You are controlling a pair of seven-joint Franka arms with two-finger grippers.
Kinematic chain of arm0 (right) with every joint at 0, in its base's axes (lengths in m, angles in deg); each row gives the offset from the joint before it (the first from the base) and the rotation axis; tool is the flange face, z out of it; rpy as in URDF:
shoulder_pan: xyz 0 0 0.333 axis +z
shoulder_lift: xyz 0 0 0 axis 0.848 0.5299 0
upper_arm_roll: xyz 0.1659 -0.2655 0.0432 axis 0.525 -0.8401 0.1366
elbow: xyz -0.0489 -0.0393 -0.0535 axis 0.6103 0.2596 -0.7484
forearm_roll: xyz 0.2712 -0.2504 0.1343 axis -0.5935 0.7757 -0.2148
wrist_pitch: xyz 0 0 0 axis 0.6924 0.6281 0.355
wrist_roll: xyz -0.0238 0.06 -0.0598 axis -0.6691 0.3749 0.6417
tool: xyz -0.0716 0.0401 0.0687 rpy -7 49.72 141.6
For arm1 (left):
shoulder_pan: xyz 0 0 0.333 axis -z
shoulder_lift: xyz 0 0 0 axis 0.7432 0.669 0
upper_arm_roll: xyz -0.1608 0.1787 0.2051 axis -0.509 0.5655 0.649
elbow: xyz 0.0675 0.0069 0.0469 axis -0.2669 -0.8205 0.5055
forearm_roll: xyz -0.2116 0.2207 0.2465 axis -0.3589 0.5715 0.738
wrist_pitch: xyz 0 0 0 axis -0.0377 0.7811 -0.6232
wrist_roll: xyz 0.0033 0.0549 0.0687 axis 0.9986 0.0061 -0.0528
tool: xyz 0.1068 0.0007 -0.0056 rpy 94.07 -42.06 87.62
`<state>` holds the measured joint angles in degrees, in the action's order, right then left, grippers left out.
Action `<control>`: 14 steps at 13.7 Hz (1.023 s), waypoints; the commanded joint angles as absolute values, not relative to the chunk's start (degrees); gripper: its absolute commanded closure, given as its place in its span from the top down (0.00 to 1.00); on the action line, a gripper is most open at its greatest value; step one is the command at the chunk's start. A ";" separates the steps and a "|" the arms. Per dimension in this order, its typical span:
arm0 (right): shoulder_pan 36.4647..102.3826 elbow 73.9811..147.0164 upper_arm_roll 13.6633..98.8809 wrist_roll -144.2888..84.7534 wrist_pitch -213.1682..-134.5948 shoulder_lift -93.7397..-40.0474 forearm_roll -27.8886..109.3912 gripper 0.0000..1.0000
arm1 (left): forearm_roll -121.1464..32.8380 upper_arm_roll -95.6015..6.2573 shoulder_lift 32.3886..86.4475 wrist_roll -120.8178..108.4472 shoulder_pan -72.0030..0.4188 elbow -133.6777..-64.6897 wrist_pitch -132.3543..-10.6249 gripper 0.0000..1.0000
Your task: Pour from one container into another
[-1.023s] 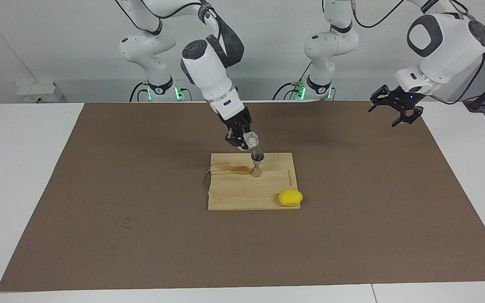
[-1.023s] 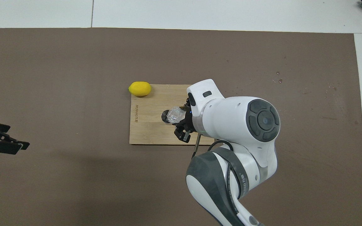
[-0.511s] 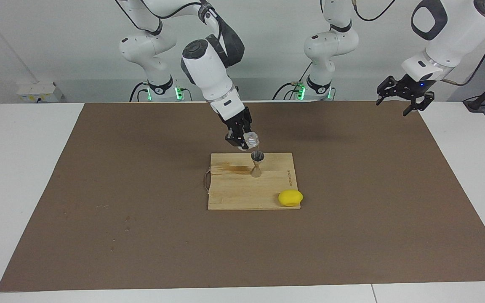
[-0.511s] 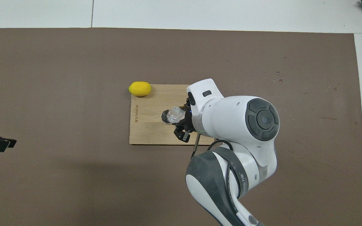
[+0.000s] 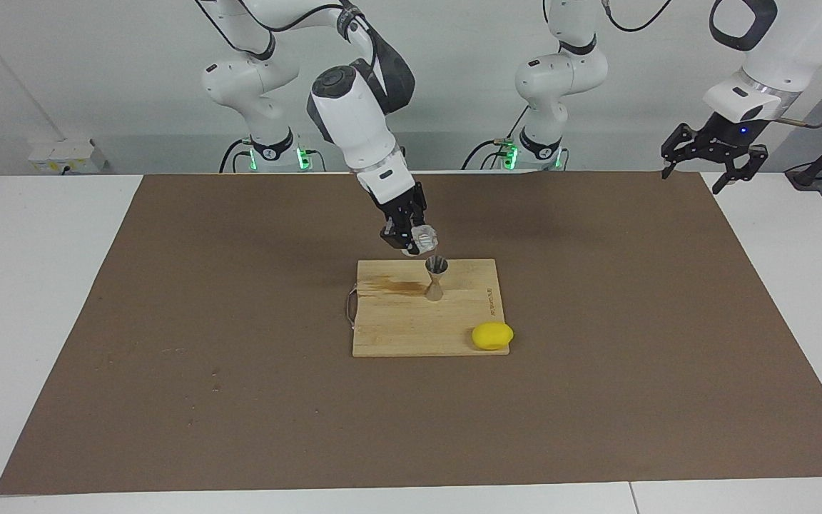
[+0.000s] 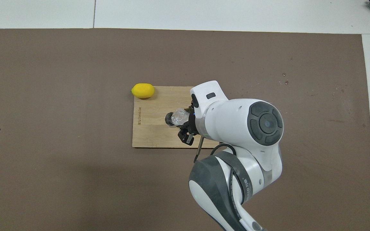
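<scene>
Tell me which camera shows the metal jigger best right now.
The facing view: the jigger stands upright on the cutting board, its hourglass shape clear. In the overhead view the tilted glass cup in the right gripper covers most of it.

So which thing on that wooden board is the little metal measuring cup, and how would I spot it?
Find the wooden cutting board in the middle of the brown mat. The jigger stands upright on the half of the board nearer the robots, just under the tilted glass cup held by the right gripper. It is grey metal, hourglass-shaped, unlike the yellow lemon at the board's corner.
</scene>
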<state>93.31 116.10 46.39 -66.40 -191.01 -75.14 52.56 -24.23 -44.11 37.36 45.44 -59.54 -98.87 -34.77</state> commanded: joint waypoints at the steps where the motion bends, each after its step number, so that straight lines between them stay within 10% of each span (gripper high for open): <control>1: 93.59 114.50 46.35 -64.57 -190.84 -74.32 54.03 0.00 | -23.06 -44.28 37.93 44.68 -59.00 -98.18 -36.47 1.00; 14: 92.63 119.42 46.52 -80.55 -203.59 -74.06 34.01 0.00 | -22.97 -44.19 37.76 25.82 -59.87 -97.48 -37.43 1.00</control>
<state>93.15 117.96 46.11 -76.29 -201.76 -73.46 38.29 -24.19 -44.05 37.45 32.52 -59.64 -98.48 -36.97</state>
